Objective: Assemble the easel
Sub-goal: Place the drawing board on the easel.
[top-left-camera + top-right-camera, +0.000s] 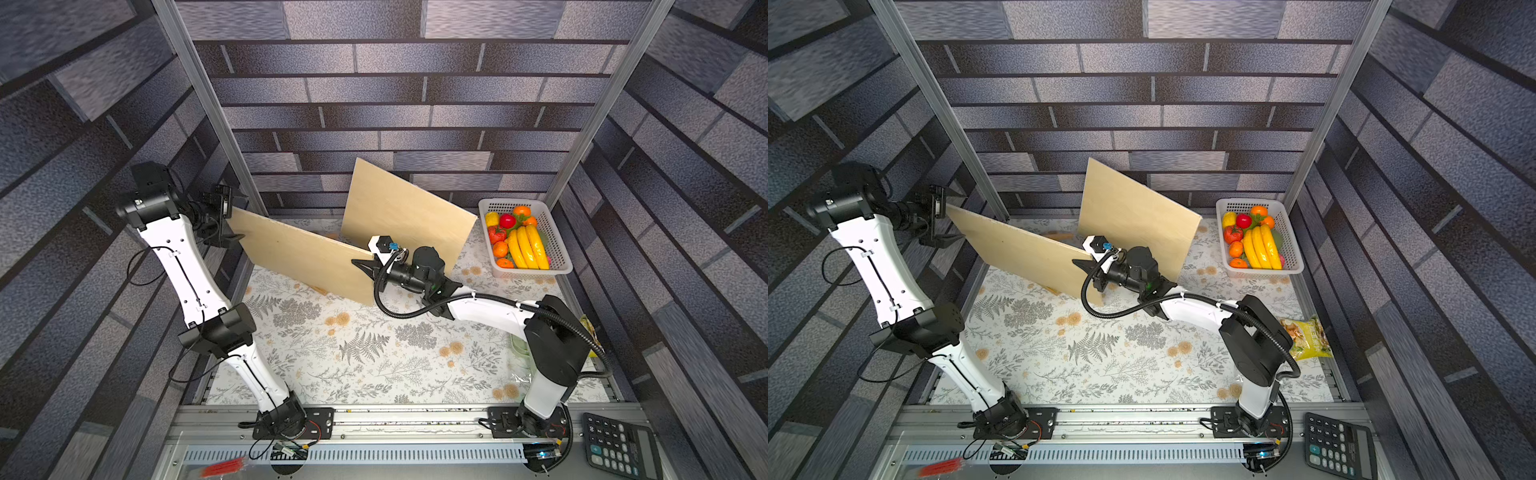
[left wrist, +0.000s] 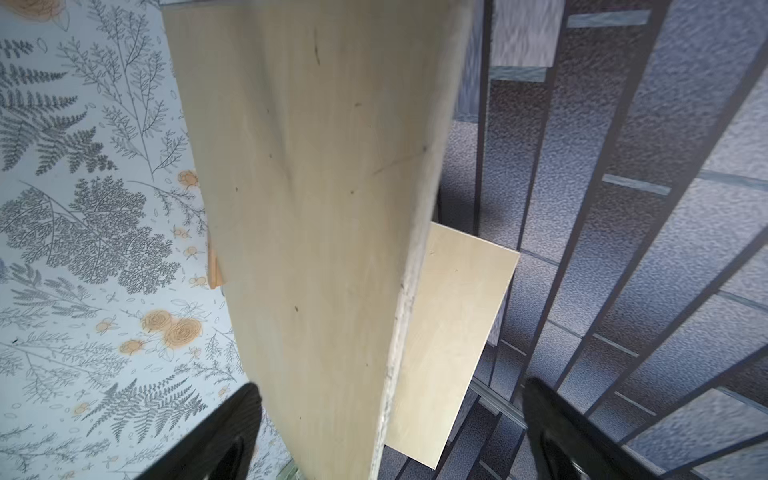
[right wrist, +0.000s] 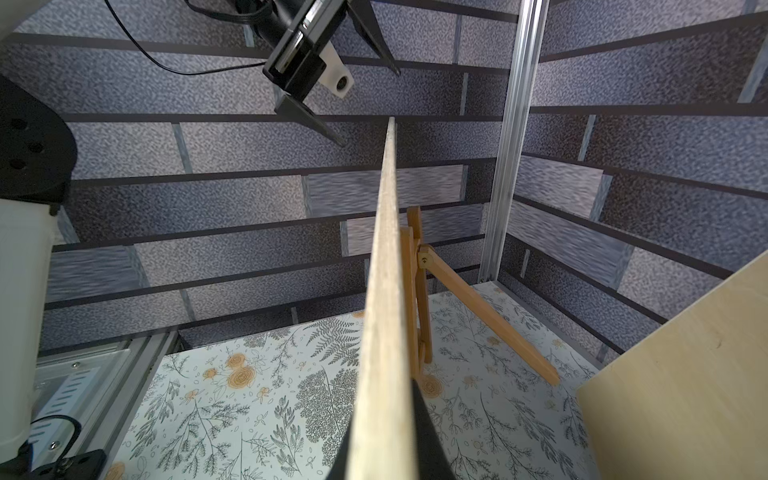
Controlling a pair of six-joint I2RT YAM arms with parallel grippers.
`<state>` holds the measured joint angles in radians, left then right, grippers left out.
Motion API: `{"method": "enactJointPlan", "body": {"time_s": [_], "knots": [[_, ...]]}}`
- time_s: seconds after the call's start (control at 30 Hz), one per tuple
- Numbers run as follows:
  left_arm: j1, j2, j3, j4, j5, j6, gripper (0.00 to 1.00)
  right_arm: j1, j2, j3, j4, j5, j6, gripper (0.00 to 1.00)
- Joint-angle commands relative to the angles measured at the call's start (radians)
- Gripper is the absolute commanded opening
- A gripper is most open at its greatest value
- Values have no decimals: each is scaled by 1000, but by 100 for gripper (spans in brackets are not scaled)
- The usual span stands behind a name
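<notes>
Left fingers (image 2: 224,419): spread wide, either side of the board's (image 1: 303,253) far end, no contact.
Right fingers (image 3: 424,432): pinching the board's near end.
Board: on edge, held tilted beside the easel (image 3: 419,291) on the surface (image 1: 374,353).
Second board (image 1: 407,216): leaning at the back wall.

floral table (image 1: 374,365) bears easel (image 3: 490,316), fruit basket (image 1: 555,239).

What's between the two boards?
The wooden easel, standing right beside the near board, its back leg splayed toward the far board. The right wrist view shows it best.
</notes>
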<state>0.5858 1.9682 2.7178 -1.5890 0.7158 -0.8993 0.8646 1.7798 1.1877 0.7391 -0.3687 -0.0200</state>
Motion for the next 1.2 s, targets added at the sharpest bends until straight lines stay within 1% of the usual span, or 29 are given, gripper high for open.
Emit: {"method": "enactJointPlan", "body": {"time_s": [0.0, 0.17, 0.23, 0.43, 0.6, 0.7, 0.77, 0.87, 1.03, 1.1, 1.17], "knots": [[37, 6, 72, -220, 68, -13, 100, -16, 51, 23, -41, -51, 93, 0], [48, -10, 57, -220, 95, 69, 100, -29, 76, 45, -54, 17, 46, 0], [44, -14, 35, -210, 112, 89, 100, -29, 78, 47, -53, 62, 34, 0], [17, -3, 34, -205, 122, 133, 100, -24, 72, 46, -69, 181, -32, 0], [-17, 0, 26, -221, 111, 173, 100, -26, 79, 44, -69, 208, -29, 0], [-55, -29, -29, -221, 86, 214, 100, -26, 91, 38, -58, 217, -11, 0], [-78, -64, -96, -212, 67, 241, 100, -27, 104, 45, -76, 227, -1, 0], [-92, -155, -263, -140, 54, 248, 100, -29, 120, 51, -74, 223, 24, 0], [-31, -371, -730, 132, 127, 119, 100, -39, 151, 61, -31, 143, 107, 0], [-10, -431, -861, 206, 147, 85, 100, -50, 157, 55, -25, 109, 137, 0], [-1, -462, -918, 216, 141, 91, 100, -53, 155, 49, -29, 87, 142, 0]]}}
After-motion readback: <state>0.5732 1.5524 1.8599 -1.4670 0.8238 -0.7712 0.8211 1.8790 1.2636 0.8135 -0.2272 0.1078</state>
